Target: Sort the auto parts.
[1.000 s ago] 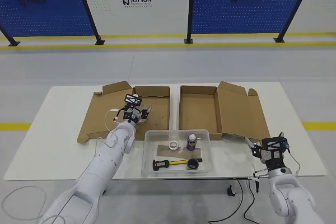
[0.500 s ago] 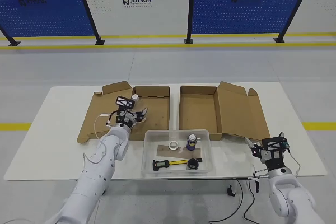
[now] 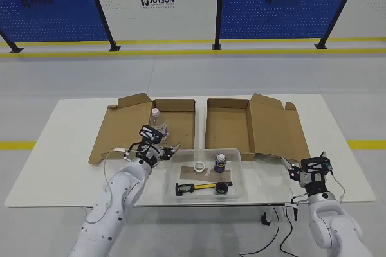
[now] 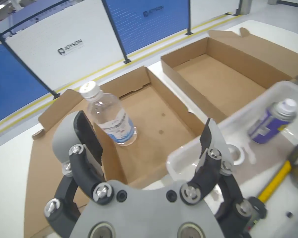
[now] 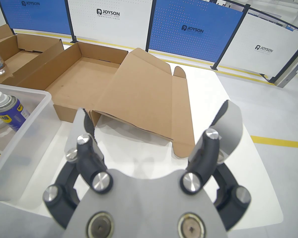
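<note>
I am hovering my left claw [image 4: 145,125] wide open and empty over the spot where the near wall of the left box [image 4: 164,134] meets a corner of the bin [image 4: 250,110]. My right claw [image 5: 154,110] is hanging open and empty too, over the bench [image 5: 206,87] beside the right box [image 5: 89,75]. The bottle [image 4: 111,122] is standing upright in the left box. The other parts are sitting in the bin, just in front of both boxes.

I am judging the can [image 4: 270,122] the easiest pick. It is looking like a stiff metal cylinder, smooth and probably slick, so I am planning to pinch it squarely across the mid-body. The hammer [image 4: 275,177] is lying flat. It is likely the heaviest piece and weighted toward one end, so I am favouring a hold on the yellow handle close to the head. The white ring [image 4: 236,153] is lying flat on the bin floor, looking thin and light, and I am expecting to nip it across its rim. A dark round cup [image 3: 221,188] is resting by the hammer, and I cannot tell its material.

The bin is showing thin translucent plastic with rounded walls, and I am guessing it will slide if nudged. The boxes are matte brown card, soft at the edges.
</note>
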You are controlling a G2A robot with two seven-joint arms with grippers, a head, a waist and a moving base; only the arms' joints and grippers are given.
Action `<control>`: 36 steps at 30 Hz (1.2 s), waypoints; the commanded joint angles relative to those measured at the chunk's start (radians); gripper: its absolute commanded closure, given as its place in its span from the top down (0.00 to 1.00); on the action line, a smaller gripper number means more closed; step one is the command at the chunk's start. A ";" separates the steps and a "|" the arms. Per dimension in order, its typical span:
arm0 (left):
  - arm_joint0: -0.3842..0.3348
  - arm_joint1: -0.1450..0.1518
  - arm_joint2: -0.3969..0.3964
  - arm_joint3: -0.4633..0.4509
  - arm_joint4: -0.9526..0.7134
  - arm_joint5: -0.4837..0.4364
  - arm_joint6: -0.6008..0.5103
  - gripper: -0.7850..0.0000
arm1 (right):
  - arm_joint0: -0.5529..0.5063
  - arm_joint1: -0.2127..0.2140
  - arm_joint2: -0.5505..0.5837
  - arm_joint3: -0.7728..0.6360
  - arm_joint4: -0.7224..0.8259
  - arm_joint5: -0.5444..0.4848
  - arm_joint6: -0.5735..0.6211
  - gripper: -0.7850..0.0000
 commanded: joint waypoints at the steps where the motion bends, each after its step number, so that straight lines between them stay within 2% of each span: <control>1: 0.038 0.002 0.008 -0.063 -0.029 -0.039 -0.032 1.00 | 0.000 0.000 0.000 0.000 0.000 0.000 0.000 1.00; 7: 0.111 0.002 0.067 -0.175 -0.077 -0.105 -0.133 1.00 | 0.000 0.000 0.000 0.000 0.000 0.000 0.000 1.00; 11: 0.095 -0.001 0.111 -0.187 -0.058 -0.118 -0.182 1.00 | 0.000 0.000 0.000 0.000 0.000 0.000 0.000 1.00; 21: -0.016 -0.024 0.220 -0.150 -0.093 -0.089 -0.315 1.00 | 0.000 0.000 0.000 0.000 0.000 0.000 0.000 1.00; 28: -0.105 -0.039 0.304 -0.125 -0.111 -0.146 -0.404 1.00 | 0.000 0.000 0.000 0.000 0.000 0.000 0.000 1.00; 36: -0.177 -0.059 0.363 -0.072 -0.135 -0.106 -0.494 1.00 | 0.000 0.000 0.000 0.000 0.000 0.000 0.000 1.00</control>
